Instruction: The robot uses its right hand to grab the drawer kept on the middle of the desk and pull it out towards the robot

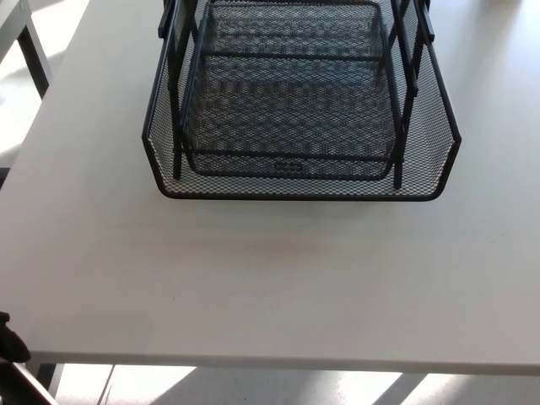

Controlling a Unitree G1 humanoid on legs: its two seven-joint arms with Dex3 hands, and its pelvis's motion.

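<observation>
A black wire-mesh drawer organiser [301, 110] stands at the middle back of the white desk [270, 278]. Its lowest tray [295, 187] sticks out toward me with a curved front rim, and upper trays sit stacked above it between black upright posts. Neither hand shows over the desk. A small black part of the robot [10, 342] peeks in at the lower left edge, below the desk's front edge; I cannot tell what part it is.
The desk's front edge [270, 364] runs across the bottom of the view, with sunlit floor below it. The corner of another white table [25, 34] shows at the upper left.
</observation>
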